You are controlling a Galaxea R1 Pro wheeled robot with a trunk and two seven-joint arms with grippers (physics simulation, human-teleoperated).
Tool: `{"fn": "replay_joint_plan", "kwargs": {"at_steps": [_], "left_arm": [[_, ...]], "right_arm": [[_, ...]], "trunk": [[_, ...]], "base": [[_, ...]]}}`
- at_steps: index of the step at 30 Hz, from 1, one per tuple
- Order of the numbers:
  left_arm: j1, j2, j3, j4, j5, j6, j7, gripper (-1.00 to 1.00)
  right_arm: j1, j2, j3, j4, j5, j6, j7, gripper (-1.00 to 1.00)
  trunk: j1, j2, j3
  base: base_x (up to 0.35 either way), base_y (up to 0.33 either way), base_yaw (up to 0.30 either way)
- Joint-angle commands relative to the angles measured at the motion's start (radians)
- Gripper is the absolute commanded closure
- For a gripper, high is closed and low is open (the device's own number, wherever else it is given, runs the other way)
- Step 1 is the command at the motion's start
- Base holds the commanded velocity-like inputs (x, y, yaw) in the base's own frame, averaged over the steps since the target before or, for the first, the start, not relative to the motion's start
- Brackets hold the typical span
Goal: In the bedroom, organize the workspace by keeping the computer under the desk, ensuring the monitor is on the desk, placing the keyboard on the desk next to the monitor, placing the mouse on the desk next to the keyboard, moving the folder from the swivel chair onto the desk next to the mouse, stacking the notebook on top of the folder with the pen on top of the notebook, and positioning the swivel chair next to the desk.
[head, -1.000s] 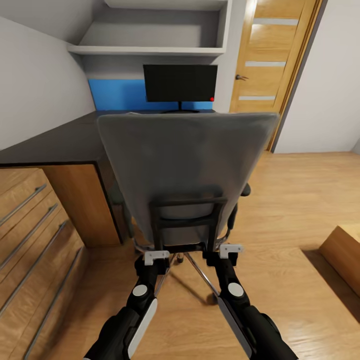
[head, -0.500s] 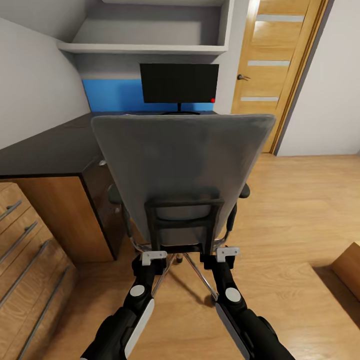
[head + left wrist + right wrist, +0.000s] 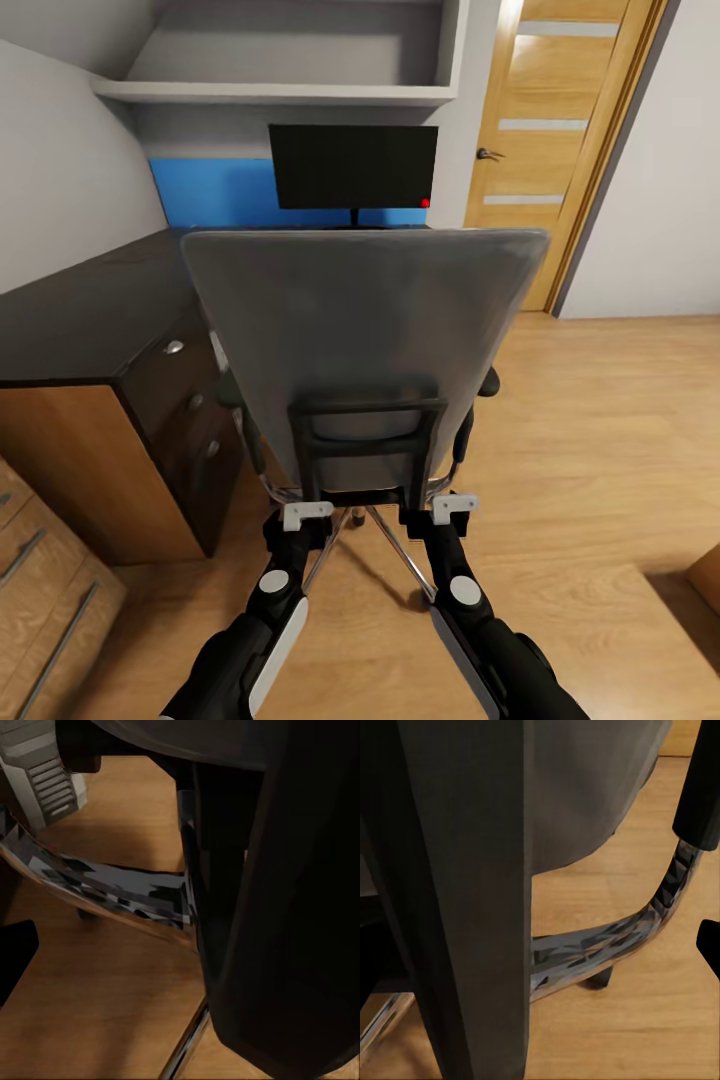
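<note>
The grey swivel chair (image 3: 360,320) stands with its back toward me, in front of the dark desk (image 3: 90,310). The black monitor (image 3: 352,166) sits on the desk beyond it. My left gripper (image 3: 306,518) and right gripper (image 3: 447,508) are at the lower ends of the chair's black back frame (image 3: 365,440), one on each upright. That frame looms close and dark in the left wrist view (image 3: 277,907) and the right wrist view (image 3: 465,892), with the chair's chrome tube (image 3: 615,937) behind. The chair back hides the keyboard, mouse, folder, notebook and pen.
The desk's dark drawer block (image 3: 190,400) is just left of the chair. A wooden drawer unit (image 3: 40,590) sits at the lower left. A grey shelf (image 3: 280,92) hangs above the monitor, and a wooden door (image 3: 560,150) is at the right. Open wood floor (image 3: 600,430) lies right of the chair.
The whole view has shifted: desk and wooden drawers have slid left and down in view and the monitor looks slightly larger. Chair and grippers keep their place in the picture.
</note>
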Motion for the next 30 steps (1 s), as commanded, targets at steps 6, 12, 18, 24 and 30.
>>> {"fn": "replay_joint_plan", "kwargs": {"at_steps": [6, 12, 18, 24, 30], "left_arm": [[-0.001, 0.003, 0.0, -0.002, 0.001, 0.007, 0.01, -1.0], [0.002, -0.012, -0.003, -0.009, 0.011, 0.003, 0.01, -1.0], [0.002, -0.017, -0.006, -0.013, 0.012, 0.002, 0.007, -1.0], [0.002, -0.017, -0.008, -0.013, 0.01, 0.002, 0.006, -1.0], [0.002, -0.017, -0.008, -0.013, 0.012, 0.002, 0.006, -1.0]], "right_arm": [[-0.001, -0.001, -0.056, -0.001, -0.004, 0.002, -0.011, -1.0], [-0.001, 0.007, -0.008, 0.005, -0.005, 0.002, -0.014, -1.0], [0.0, -0.011, 0.018, 0.031, -0.008, 0.0, -0.015, -1.0], [0.0, -0.018, 0.019, 0.035, -0.008, 0.0, -0.016, -1.0], [0.0, -0.019, 0.019, 0.036, -0.007, 0.0, -0.016, -1.0]], "trunk": [[0.0, 0.0, -0.001], [0.0, 0.0, -0.001], [0.0, 0.0, -0.001], [0.0, 0.0, -0.001], [0.0, 0.0, -0.001]], "base": [[0.325, -0.071, 0.0], [0.0, 0.0, 0.0], [0.001, 0.0, 0.0], [0.139, 0.0, 0.0], [0.298, 0.0, 0.0]]}}
